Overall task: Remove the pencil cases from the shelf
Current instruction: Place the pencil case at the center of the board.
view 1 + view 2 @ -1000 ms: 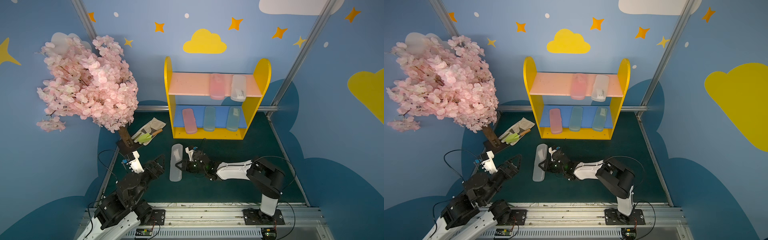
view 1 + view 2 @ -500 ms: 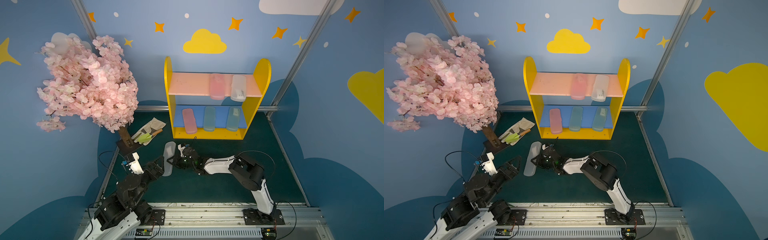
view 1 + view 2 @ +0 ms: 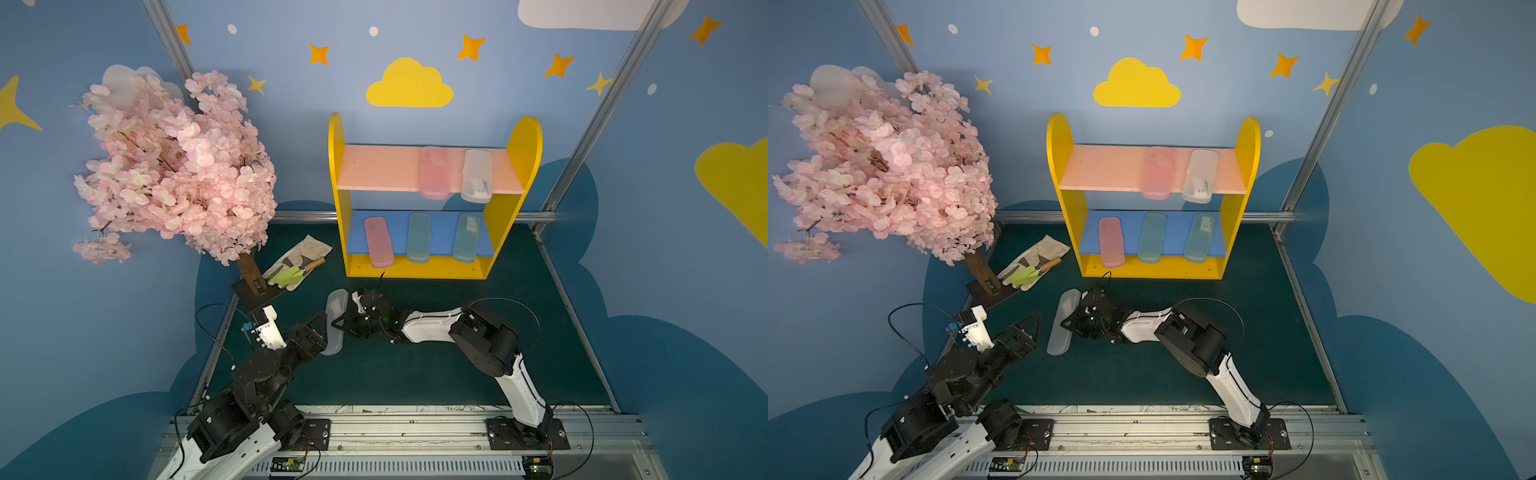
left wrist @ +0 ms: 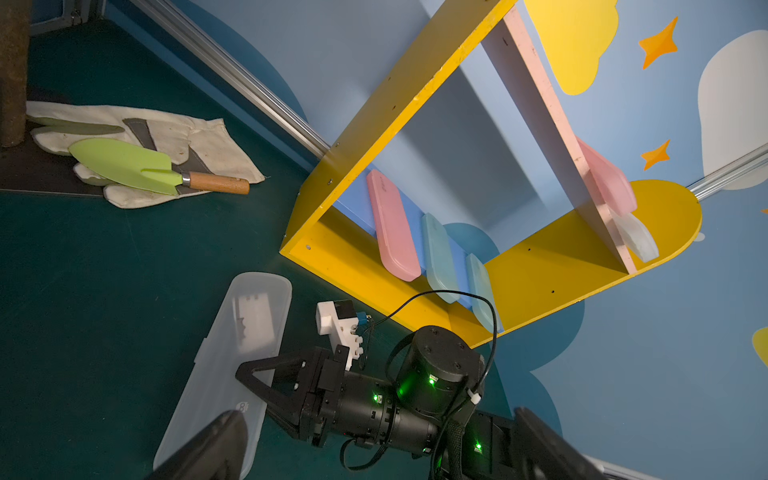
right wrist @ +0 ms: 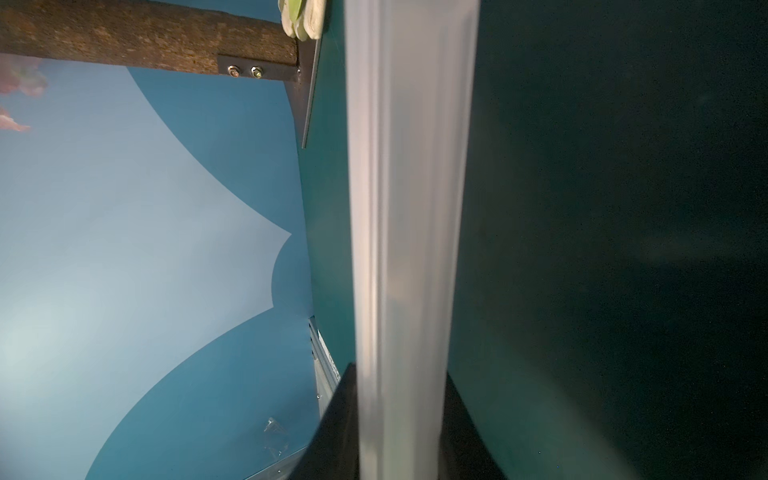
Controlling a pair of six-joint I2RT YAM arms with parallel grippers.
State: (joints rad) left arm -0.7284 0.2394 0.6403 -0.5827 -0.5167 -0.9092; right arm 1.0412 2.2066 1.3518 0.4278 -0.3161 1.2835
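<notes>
- I have the right gripper [image 3: 344,323] clenched on the held pencil case [image 3: 336,311], a clear-white one, pinching its top and bottom faces at one long edge, near mid-length; the arm reaches in from the case's 3 o'clock.
- In the right wrist view the two black fingers [image 5: 338,419] flank the frosted case [image 5: 407,208], which runs straight away from the camera.
- In both top views the case's long axis runs about 12 to 6 o'clock, low over the green mat [image 3: 415,374]; I cannot tell whether it touches the mat.
- The left gripper [image 3: 1029,330] is released, jaws spread wide, well above the case's level, off its lower half toward 9 o'clock; I cannot make out any contact.
- The shelf [image 3: 415,272] stands at the case's 1 o'clock, well apart.
- Pink upper board: upper pink case [image 3: 434,174] and upper white case [image 3: 477,176], both overhanging the front edge.
- Blue lower board: lower pink case [image 3: 379,243], teal case [image 3: 417,237], labelled teal case [image 3: 466,237].
- A glove [image 3: 309,251] with a green trowel [image 3: 291,274] on it lies at the held case's 11 o'clock.
</notes>
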